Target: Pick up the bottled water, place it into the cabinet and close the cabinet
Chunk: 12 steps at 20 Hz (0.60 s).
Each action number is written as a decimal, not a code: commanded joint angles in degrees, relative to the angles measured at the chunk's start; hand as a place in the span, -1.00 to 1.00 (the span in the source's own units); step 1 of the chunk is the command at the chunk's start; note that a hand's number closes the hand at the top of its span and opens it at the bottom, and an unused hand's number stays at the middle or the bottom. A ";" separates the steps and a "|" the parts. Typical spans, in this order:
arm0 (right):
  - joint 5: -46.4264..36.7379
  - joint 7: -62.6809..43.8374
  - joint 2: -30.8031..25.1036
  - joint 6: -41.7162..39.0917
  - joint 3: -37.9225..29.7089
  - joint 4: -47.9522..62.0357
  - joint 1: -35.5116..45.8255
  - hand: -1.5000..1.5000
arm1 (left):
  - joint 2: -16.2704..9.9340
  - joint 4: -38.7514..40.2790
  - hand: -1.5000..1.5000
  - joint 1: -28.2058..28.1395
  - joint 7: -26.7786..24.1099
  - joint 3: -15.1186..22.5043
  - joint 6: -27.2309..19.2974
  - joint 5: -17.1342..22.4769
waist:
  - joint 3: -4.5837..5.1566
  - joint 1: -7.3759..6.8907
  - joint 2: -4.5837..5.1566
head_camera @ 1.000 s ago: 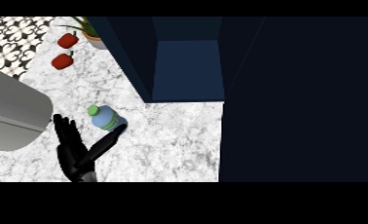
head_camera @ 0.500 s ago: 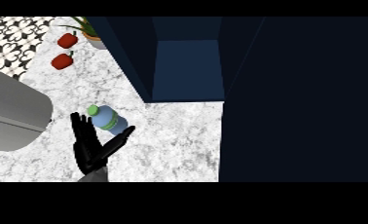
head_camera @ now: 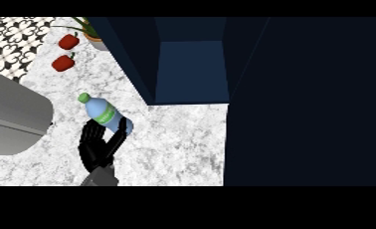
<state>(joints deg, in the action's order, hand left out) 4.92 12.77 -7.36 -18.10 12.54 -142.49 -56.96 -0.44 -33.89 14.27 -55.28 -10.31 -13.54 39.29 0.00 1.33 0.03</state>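
The bottled water [head_camera: 105, 114], clear blue with a green label and green cap, leans up and to the left on the marble counter [head_camera: 176, 138]. My left hand [head_camera: 95, 146] comes up from the lower edge. Its fingers lie on the left of the bottle's lower end and its thumb on the right, pinching it and hiding the base. The dark blue cabinet [head_camera: 192, 68] stands open to the upper right of the bottle, with its door [head_camera: 301, 103] swung out on the right. My right hand does not show.
Two red peppers [head_camera: 68, 41] [head_camera: 63, 62] and a potted plant [head_camera: 92, 36] stand at the back left. A grey rounded basin [head_camera: 18, 118] fills the left edge, close to the hand. The cabinet door covers the right half of the counter.
My left hand has moved up and right onto the bottle's lower end. The bottle now leans, its cap shifted up and to the left.
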 commanded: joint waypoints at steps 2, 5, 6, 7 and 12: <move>2.33 -0.09 0.14 -0.67 0.86 -5.68 -3.49 -1.00 | -0.28 3.43 1.00 2.12 -0.82 0.51 6.00 -0.50 | 0.08 -0.02 -0.05; 1.97 -1.18 0.39 0.46 0.53 -4.99 -1.34 -1.00 | -1.76 3.36 1.00 -0.31 2.70 8.57 14.95 -6.30 | 0.11 -0.03 0.10; 0.95 1.04 0.72 -0.47 1.95 -1.89 -1.16 -1.00 | -2.00 3.99 1.00 0.16 3.18 10.97 16.43 -8.48 | 0.10 0.59 0.03; 1.18 -0.07 0.44 -0.09 1.46 -3.43 -1.36 -1.00 | -3.00 3.82 1.00 -0.22 4.09 12.99 20.13 -9.86 | 0.14 0.60 0.13; 0.28 -0.93 0.93 0.17 3.10 -4.00 -2.38 -1.00 | -5.37 5.14 1.00 -0.18 1.15 14.26 25.30 -12.63 | 0.08 -0.23 -0.03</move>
<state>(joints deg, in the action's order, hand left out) 4.12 14.42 -6.52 -18.14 13.92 -141.78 -57.38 -5.42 -30.62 13.56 -54.20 1.72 6.96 28.79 -0.27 1.17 -0.11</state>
